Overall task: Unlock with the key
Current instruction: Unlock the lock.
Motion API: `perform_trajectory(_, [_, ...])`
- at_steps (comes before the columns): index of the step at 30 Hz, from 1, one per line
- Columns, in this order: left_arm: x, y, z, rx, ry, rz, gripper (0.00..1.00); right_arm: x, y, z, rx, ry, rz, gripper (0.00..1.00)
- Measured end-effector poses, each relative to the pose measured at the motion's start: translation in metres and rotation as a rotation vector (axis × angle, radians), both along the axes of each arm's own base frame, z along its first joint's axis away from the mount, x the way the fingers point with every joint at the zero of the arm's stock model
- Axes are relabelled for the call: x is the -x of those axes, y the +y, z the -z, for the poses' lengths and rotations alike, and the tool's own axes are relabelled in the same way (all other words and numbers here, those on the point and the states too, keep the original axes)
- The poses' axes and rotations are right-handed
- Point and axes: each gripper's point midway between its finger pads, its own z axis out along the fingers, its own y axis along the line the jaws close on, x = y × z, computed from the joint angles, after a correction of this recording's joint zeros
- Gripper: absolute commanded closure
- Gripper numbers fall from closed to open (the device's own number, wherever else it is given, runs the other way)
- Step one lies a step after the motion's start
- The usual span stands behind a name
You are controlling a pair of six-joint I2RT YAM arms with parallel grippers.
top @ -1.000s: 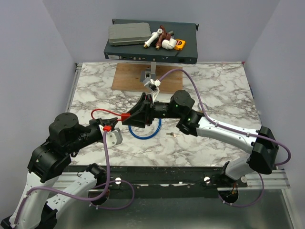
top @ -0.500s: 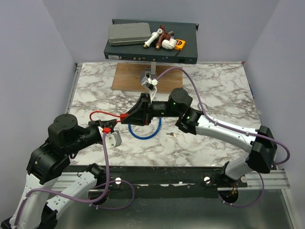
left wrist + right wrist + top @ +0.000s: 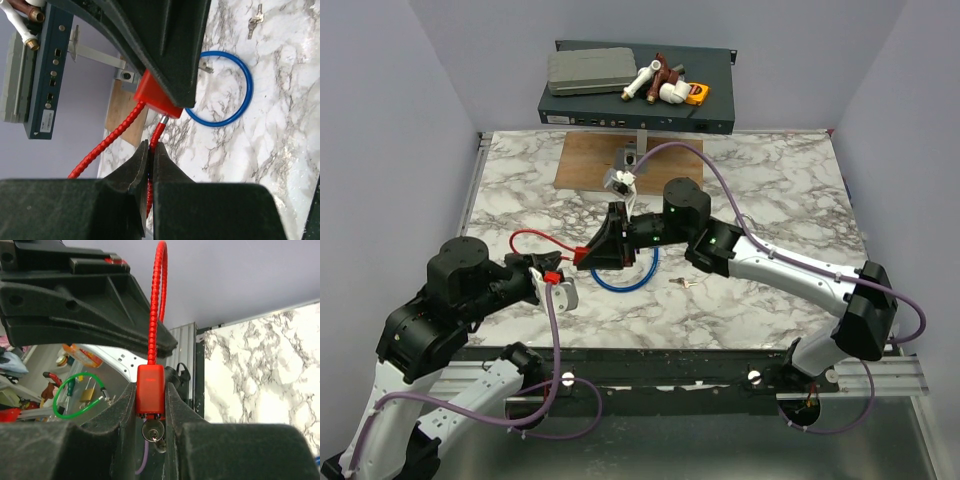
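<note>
Just left of the blue ring (image 3: 625, 272), the left gripper (image 3: 150, 150) stays pressed together on the red cable (image 3: 158, 131). The key (image 3: 684, 283) lies on the table just right of the ring, untouched. Beyond the ring, the right gripper (image 3: 592, 250) has narrowed onto the red lock body (image 3: 150, 390), pinching it with the keyhole exposed. The lock looks steadied, so one arm must probably let go to fetch the key.
</note>
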Motion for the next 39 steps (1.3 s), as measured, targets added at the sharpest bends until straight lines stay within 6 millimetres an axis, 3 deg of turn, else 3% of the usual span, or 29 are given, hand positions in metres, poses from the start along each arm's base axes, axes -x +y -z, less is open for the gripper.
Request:
perform_trajectory(5, [-0.006, 0.006, -0.001, -0.040, -0.037, -0.023, 1.00, 0.003, -0.006, 0.007, 0.035, -0.011, 0.000, 0.99])
perform_trajectory(9, [-0.010, 0.016, -0.022, -0.028, -0.109, -0.073, 1.00, 0.017, -0.019, 0.023, 0.097, 0.013, -0.018, 0.99])
perform_trajectory(13, [-0.006, 0.018, -0.028, -0.022, -0.120, -0.069, 0.99, 0.021, -0.023, 0.022, 0.102, 0.008, -0.022, 0.99])
perform_trajectory(14, [-0.004, 0.018, -0.028, -0.021, -0.117, -0.062, 0.91, 0.022, -0.024, 0.020, 0.100, 0.003, -0.021, 0.99])
perform_trajectory(17, [0.003, 0.017, -0.023, -0.032, -0.087, -0.037, 0.37, 0.020, -0.028, 0.017, 0.098, -0.008, -0.011, 0.99])
perform_trajectory(18, [0.006, 0.017, -0.019, -0.041, -0.071, -0.027, 0.24, 0.016, -0.030, 0.015, 0.100, -0.009, 0.001, 0.99])
perform_trajectory(19, [0.008, 0.017, -0.014, -0.051, -0.056, -0.016, 0.15, 0.011, -0.031, 0.012, 0.098, -0.013, 0.017, 0.99])
perform_trajectory(21, [0.012, 0.017, -0.006, -0.064, -0.023, -0.008, 0.07, 0.001, -0.032, 0.002, 0.086, -0.025, 0.048, 0.99])
perform_trajectory(24, [0.017, 0.017, 0.002, -0.071, 0.015, 0.004, 0.02, -0.015, -0.035, -0.015, 0.055, -0.051, 0.097, 0.99])
perform_trajectory(27, [0.027, 0.017, 0.002, -0.062, 0.074, 0.012, 0.02, -0.036, -0.041, -0.020, 0.049, -0.058, 0.153, 0.99])
perform_trajectory(29, [0.036, 0.016, -0.008, -0.038, 0.125, 0.020, 0.02, -0.050, -0.046, -0.017, 0.060, -0.054, 0.195, 0.99])
perform_trajectory(30, [0.041, 0.012, -0.022, -0.007, 0.155, 0.029, 0.02, -0.058, -0.048, -0.013, 0.071, -0.050, 0.221, 0.99])
perform_trajectory(34, [0.056, 0.002, -0.063, 0.095, 0.248, 0.050, 0.01, -0.083, -0.053, 0.011, 0.129, -0.025, 0.304, 0.99])
perform_trajectory(39, [0.059, -0.004, -0.106, 0.205, 0.283, 0.029, 0.02, -0.098, -0.057, 0.069, 0.253, 0.036, 0.369, 0.99])
